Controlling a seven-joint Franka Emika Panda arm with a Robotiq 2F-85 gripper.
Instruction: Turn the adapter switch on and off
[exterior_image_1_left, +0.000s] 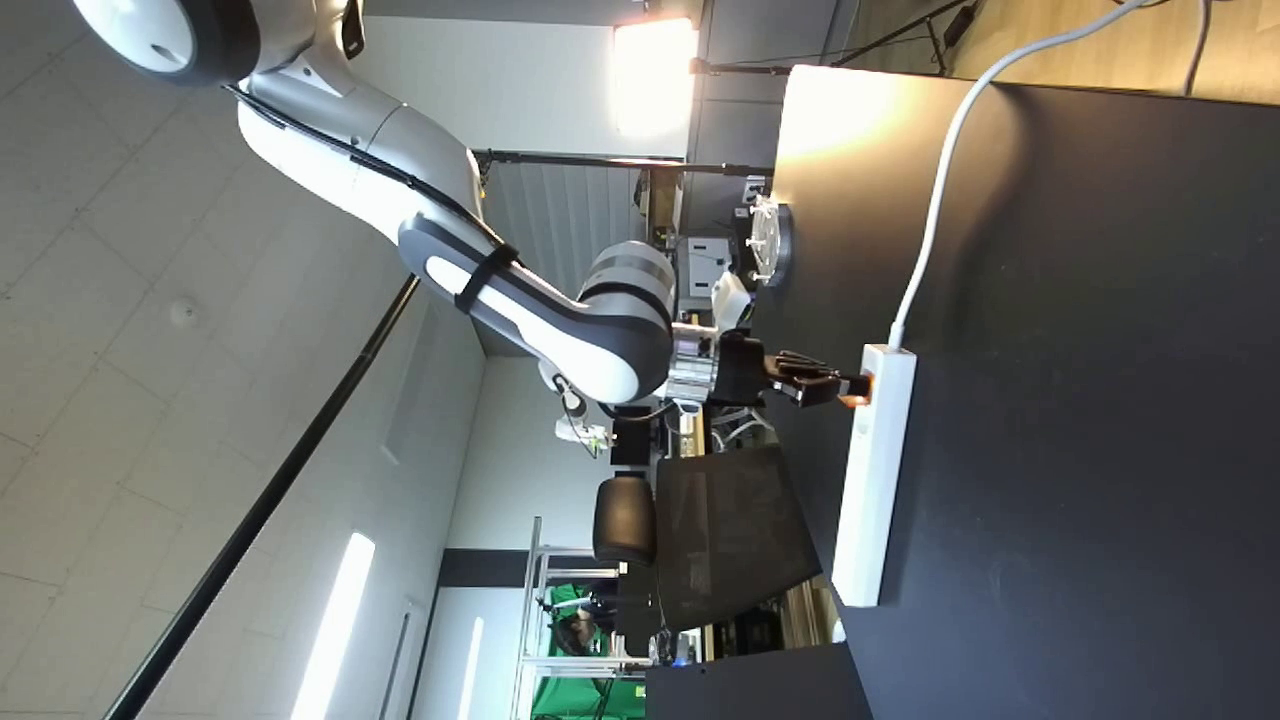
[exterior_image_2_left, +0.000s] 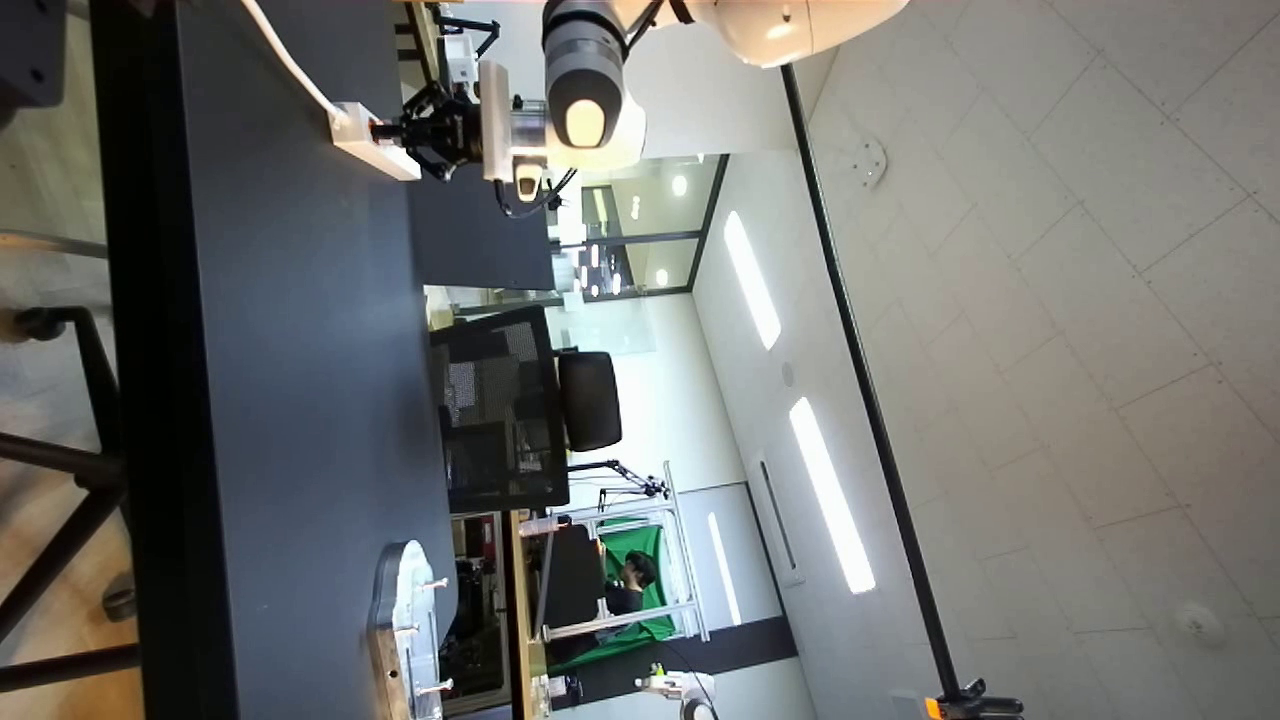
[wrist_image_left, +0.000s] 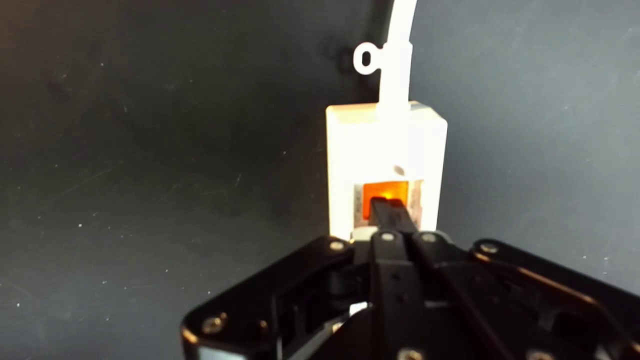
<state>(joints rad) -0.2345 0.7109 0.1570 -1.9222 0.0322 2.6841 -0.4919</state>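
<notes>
The adapter is a long white power strip (exterior_image_1_left: 873, 510) lying on the dark table (exterior_image_1_left: 1080, 420). It shows in both exterior views (exterior_image_2_left: 372, 150), and its cable end shows in the wrist view (wrist_image_left: 390, 145). Its orange switch (wrist_image_left: 367, 195) is near the cable end and has a bright glow. My gripper (wrist_image_left: 390, 202) is shut with nothing between its fingers. It points down, and its fingertips are on or just over the switch, covering the switch's lower part. In an exterior view, the gripper (exterior_image_1_left: 858, 388) appears to touch the switch. I cannot tell whether it presses.
A white cable (exterior_image_1_left: 940, 180) runs from the strip's end across the table. A clear board with pegs (exterior_image_1_left: 770, 240) sits at the table's edge and also shows in an exterior view (exterior_image_2_left: 405, 630). A black mesh chair (exterior_image_2_left: 505, 410) stands beyond the table edge.
</notes>
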